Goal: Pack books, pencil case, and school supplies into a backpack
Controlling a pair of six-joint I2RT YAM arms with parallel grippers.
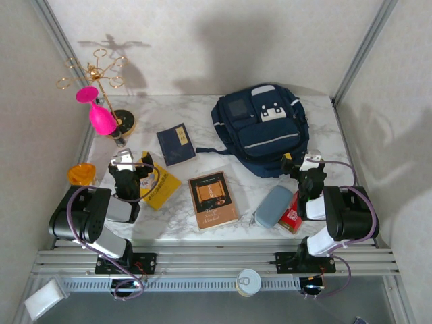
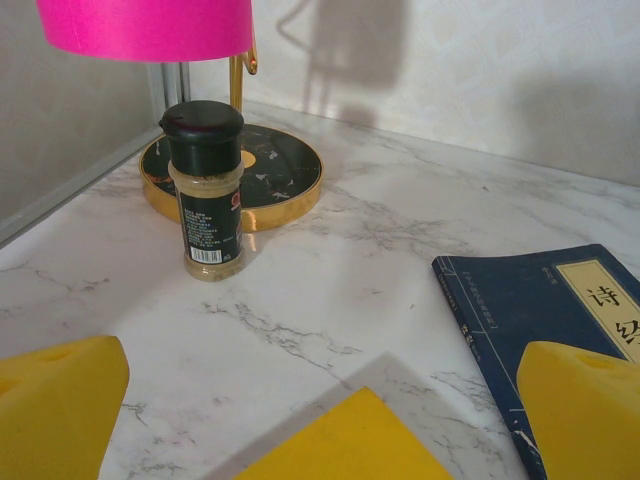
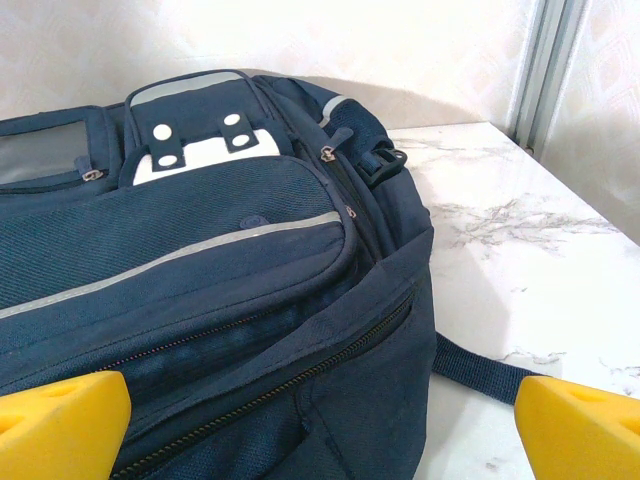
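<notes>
**Left gripper (image 1: 128, 167) and right gripper (image 1: 307, 167) spread wide, nothing packed**

Top view: both pincers hang empty. The navy book (image 1: 176, 144), brown book (image 1: 212, 199), yellow book (image 1: 160, 185), pencil case (image 1: 273, 206) and red pack (image 1: 291, 217) lie flat near the backpack (image 1: 260, 131).

Left wrist: the yellow book lies beneath the fingers. It is probably thin and stiff, best pinched by an edge.

Right wrist: the backpack looks soft and floppy. Its main zip (image 3: 300, 375) seems closed.
</notes>
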